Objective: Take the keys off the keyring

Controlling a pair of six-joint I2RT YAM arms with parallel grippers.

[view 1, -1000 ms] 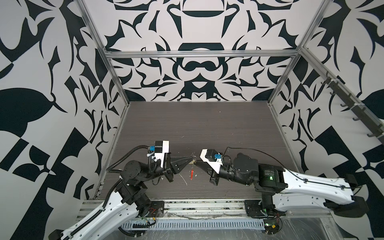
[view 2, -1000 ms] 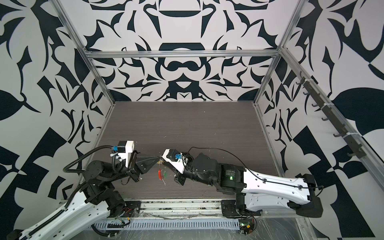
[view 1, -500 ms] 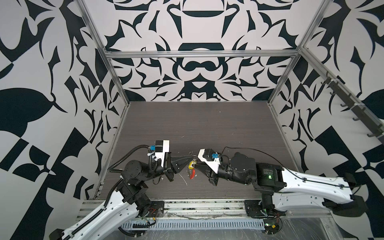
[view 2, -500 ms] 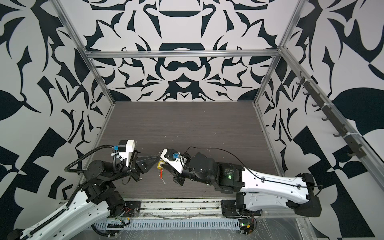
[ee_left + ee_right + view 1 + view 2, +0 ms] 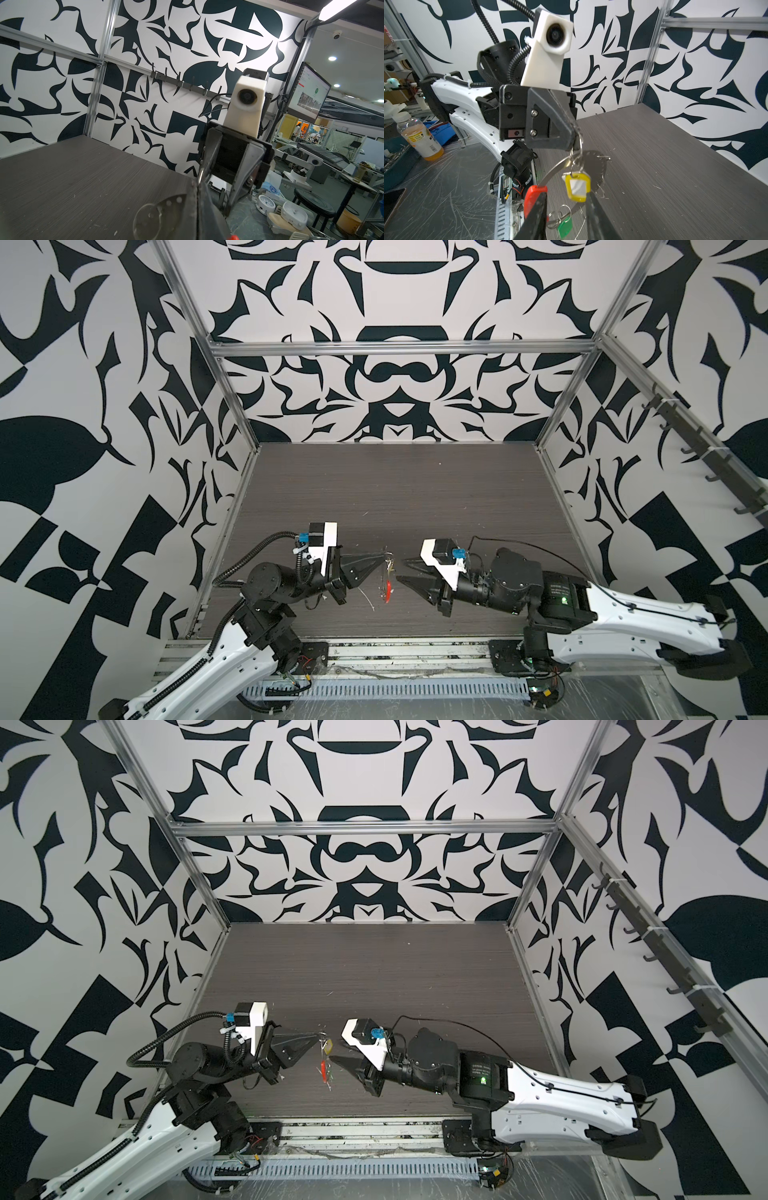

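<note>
Thin metal keyring (image 5: 552, 172), oblong plastic keys (image 5: 576, 188)

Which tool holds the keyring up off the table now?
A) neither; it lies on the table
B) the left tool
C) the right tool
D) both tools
B: the left tool is shut on the top of the keyring, which hangs from it, while the right tool stands open.

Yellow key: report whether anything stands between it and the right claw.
Nothing visible does. In the right wrist view the yellow key hangs from the keyring, facing the gap of the open right claw; the red sleeve and green key lie off that line.
</note>
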